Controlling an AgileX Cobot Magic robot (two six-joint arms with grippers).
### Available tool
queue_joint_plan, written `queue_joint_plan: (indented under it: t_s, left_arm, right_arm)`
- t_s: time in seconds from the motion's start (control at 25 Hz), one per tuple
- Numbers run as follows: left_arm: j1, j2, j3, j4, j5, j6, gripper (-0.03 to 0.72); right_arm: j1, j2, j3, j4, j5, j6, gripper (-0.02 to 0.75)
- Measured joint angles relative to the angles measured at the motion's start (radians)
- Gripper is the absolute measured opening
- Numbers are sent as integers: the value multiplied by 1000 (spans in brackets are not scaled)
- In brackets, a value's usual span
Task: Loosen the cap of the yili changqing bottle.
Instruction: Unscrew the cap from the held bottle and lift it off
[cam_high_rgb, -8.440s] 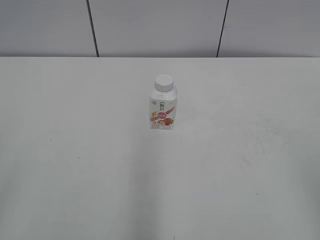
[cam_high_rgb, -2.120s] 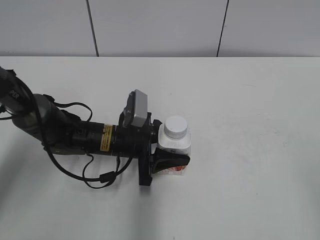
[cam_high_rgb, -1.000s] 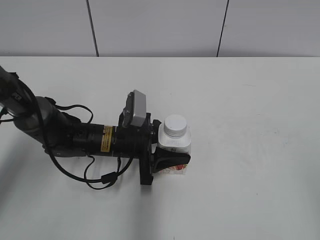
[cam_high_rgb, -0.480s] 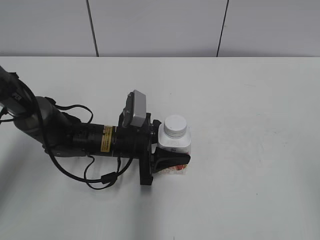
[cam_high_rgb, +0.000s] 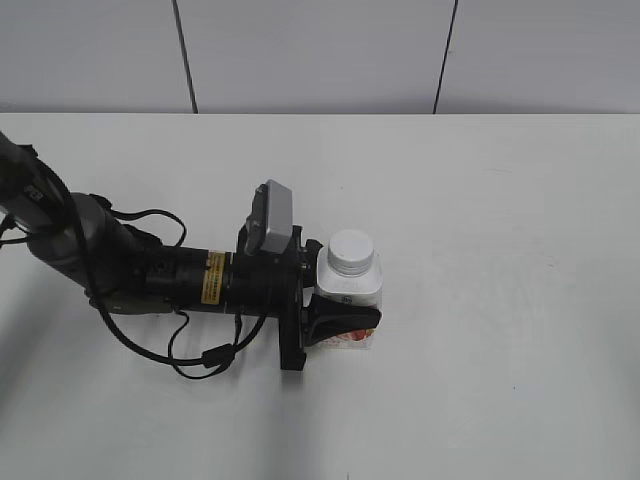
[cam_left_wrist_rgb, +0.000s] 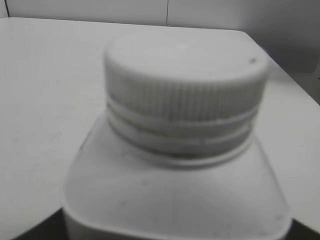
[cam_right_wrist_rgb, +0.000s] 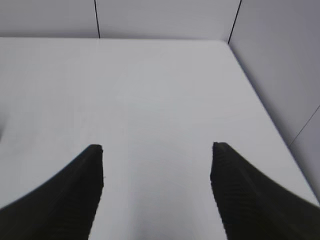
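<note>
Cap (cam_high_rgb: 351, 251) sits on bottle (cam_high_rgb: 349, 290), upright mid-worktop (cam_high_rgb: 500, 250). Left claw (cam_high_rgb: 345, 322) pinches the bottle's body from the side. Right claw (cam_right_wrist_rgb: 156, 187) spread, holding nothing, away from the bottle. Risk: soft body squashes or spins in the pinch when the cap is twisted.

Place: a robot test room, like a lab.
Table (cam_high_rgb: 500, 330): big, plain and white, with faint scuff marks.
Wall (cam_high_rgb: 320, 50): flat gray panels with thin dark lines between them.
Robot arm (cam_high_rgb: 150, 270): black, with loose wires and a small camera box on top.
</note>
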Motion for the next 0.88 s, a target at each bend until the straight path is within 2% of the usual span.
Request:
queue_joint_plan:
  t_s: [0.28, 0.56, 0.72, 0.88]
  left_arm:
    - [0, 0, 0, -1, 0, 0, 381]
    - [0, 0, 0, -2, 0, -3, 381]
    - [0, 0, 0, -3, 0, -4, 381]
    - [0, 0, 0, -4, -1, -5, 381]
  right_arm:
    - [0, 317, -83, 122, 88, 20, 533]
    - [0, 630, -222, 161, 125, -21, 533]
    - [0, 821, -338, 174, 208, -21, 533]
    - [0, 958, -453, 182, 229, 12, 533]
